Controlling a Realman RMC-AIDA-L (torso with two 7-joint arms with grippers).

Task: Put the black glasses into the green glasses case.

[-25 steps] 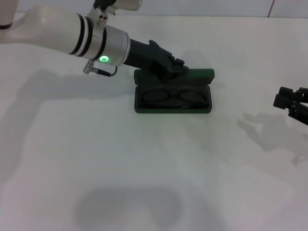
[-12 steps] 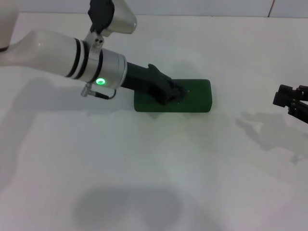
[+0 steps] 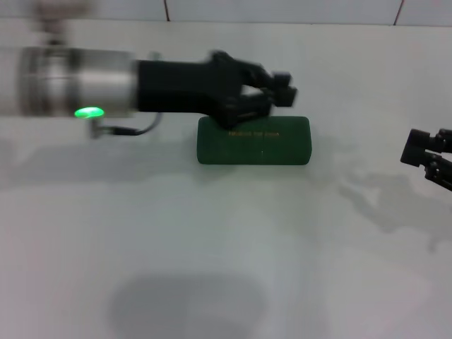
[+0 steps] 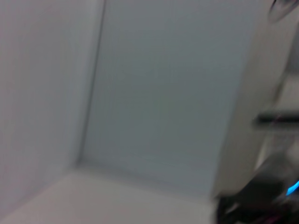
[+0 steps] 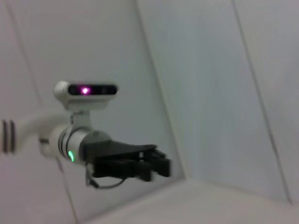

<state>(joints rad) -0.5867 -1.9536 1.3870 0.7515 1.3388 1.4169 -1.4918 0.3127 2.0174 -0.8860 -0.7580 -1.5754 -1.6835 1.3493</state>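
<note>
we see the green glasses case [image 3: 253,140] lying shut on the white surface [image 3: 212,240], lid down, with small gold lettering on top; it sits just below and slightly in front of our left hand [image 3: 272,90], which hangs above the case's far edge without touching it; the left hand's fingers [image 3: 282,79] look drawn near each other, with nothing between them, yet we cannot tell for sure whether they are open or closed; from the right wrist view the same left hand [image 5: 156,165] shows in the air beside the wall, holding nothing; the black glasses are out of sight, and we cannot tell where they are; our right hand [image 3: 429,150] is well off to the right of the case, up in the air above the surface, and its state is also unclear.
</note>
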